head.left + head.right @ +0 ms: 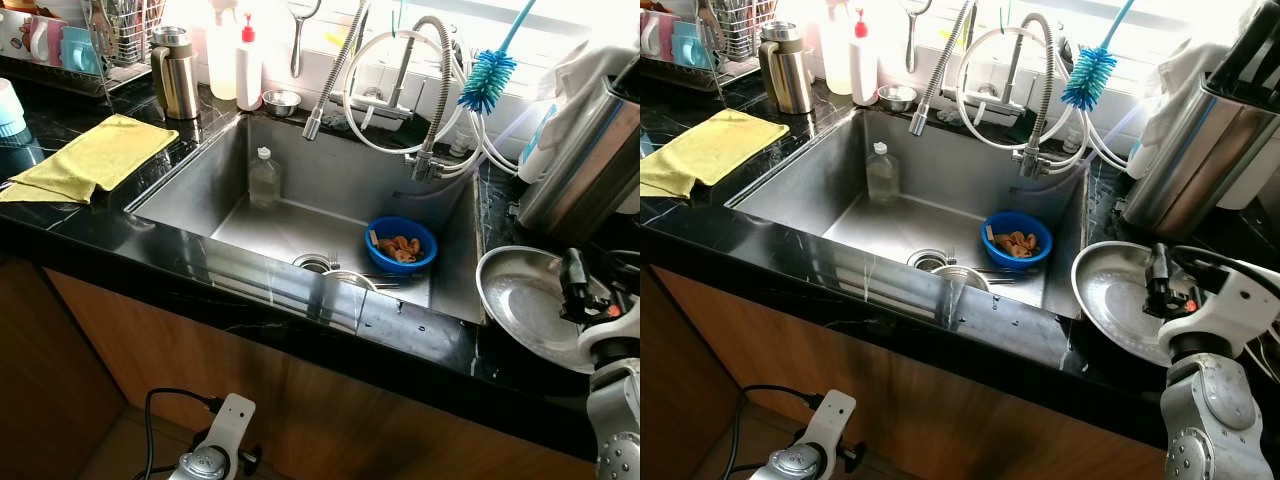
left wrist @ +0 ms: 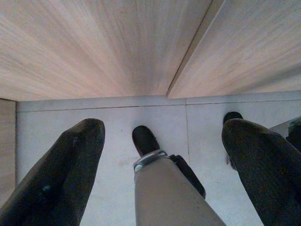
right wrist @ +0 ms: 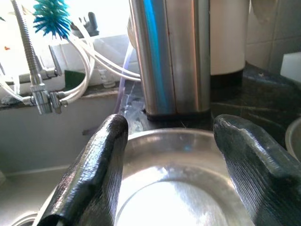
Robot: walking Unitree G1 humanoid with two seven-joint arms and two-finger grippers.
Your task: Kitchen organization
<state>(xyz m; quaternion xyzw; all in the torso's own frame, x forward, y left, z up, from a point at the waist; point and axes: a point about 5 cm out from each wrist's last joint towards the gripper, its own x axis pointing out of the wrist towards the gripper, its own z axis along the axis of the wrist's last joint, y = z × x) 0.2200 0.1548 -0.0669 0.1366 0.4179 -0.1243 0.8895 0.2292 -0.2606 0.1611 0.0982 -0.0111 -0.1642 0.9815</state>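
A round steel plate [image 1: 1115,300] lies on the black counter just right of the sink [image 1: 290,225]. My right gripper [image 3: 171,125] hovers over the plate's right rim, open, with the plate [image 3: 174,188] showing between its black fingers [image 3: 101,160]. In the sink stand a blue bowl [image 1: 400,243] holding brown food scraps, a clear plastic bottle [image 1: 264,178], and some steel ware by the drain [image 1: 335,272]. My left gripper [image 2: 162,127] hangs low in front of the wooden cabinet, open and holding nothing, pointed at the pale floor.
A tall steel container [image 1: 580,160] stands right behind the plate. A flexible tap hose [image 1: 425,90] and a blue bottle brush [image 1: 487,80] hang over the sink's back. A yellow cloth [image 1: 95,155], steel jug [image 1: 175,72], red-capped bottle [image 1: 248,65] and dish rack [image 1: 120,35] sit at the left.
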